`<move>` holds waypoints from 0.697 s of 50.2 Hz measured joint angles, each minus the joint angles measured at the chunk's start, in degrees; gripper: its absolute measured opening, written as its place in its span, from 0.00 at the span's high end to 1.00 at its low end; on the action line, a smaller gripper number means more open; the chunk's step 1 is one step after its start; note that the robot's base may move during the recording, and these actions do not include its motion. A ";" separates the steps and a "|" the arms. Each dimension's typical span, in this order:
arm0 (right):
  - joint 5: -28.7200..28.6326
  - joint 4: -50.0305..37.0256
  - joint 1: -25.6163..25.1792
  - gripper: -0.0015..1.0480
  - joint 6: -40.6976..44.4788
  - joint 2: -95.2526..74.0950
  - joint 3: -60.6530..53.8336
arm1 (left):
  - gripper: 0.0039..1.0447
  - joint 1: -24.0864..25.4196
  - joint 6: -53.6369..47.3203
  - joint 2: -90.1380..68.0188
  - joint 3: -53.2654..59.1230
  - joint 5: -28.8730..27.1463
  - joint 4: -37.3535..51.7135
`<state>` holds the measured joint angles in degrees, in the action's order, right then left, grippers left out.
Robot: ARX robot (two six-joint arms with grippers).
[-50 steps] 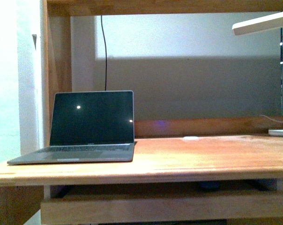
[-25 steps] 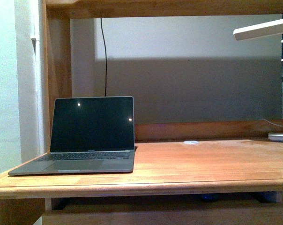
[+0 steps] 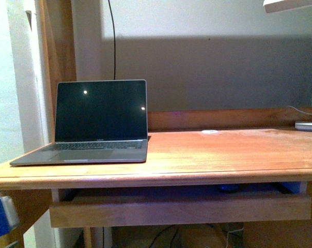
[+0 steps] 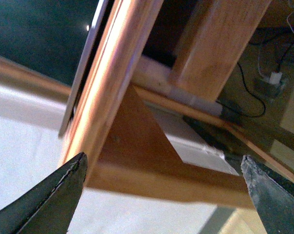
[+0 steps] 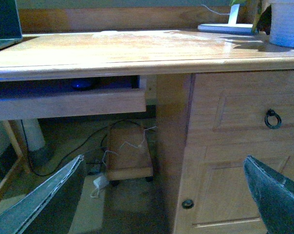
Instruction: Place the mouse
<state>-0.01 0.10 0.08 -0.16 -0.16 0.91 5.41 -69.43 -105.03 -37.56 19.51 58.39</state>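
Note:
The mouse (image 5: 82,84) is a small dark domed shape lying in the pull-out tray (image 5: 69,103) under the desk top. In the front view the mouse (image 3: 228,188) shows only as a dark sliver above the tray front (image 3: 179,208). My right gripper (image 5: 164,165) is open and empty, low in front of the desk and well short of the mouse. My left gripper (image 4: 164,165) is also open and empty, below the desk's left corner near the laptop (image 4: 49,44). Only part of my left arm shows in the front view, at the lower left edge.
An open laptop (image 3: 94,124) stands at the left of the wooden desk top (image 3: 213,152). A small flat white disc (image 3: 209,132) lies near the back rail. A lamp base (image 5: 225,28) sits at the right. Drawers (image 5: 244,112) stand to the right of the tray; cables and a wooden box (image 5: 130,156) lie on the floor.
The front view has shifted: the desk and laptop now sit higher in the picture, and more of the pull-out tray and the floor beneath shows.

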 joint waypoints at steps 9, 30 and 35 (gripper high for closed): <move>0.02 0.00 0.00 0.07 0.00 -0.02 0.00 | 0.07 -3.87 -5.60 -7.72 -8.15 3.85 -0.94; 0.02 0.00 0.00 0.07 0.00 -0.02 0.00 | 0.07 -6.88 -10.03 -19.61 -20.72 5.88 -4.57; 0.00 0.00 0.00 0.07 0.00 -0.02 0.00 | 0.07 -7.06 -10.58 -21.64 -23.12 6.14 -4.85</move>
<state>-0.01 0.10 0.08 -0.16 -0.19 0.91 -1.65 -80.01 -126.67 -60.69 25.65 53.54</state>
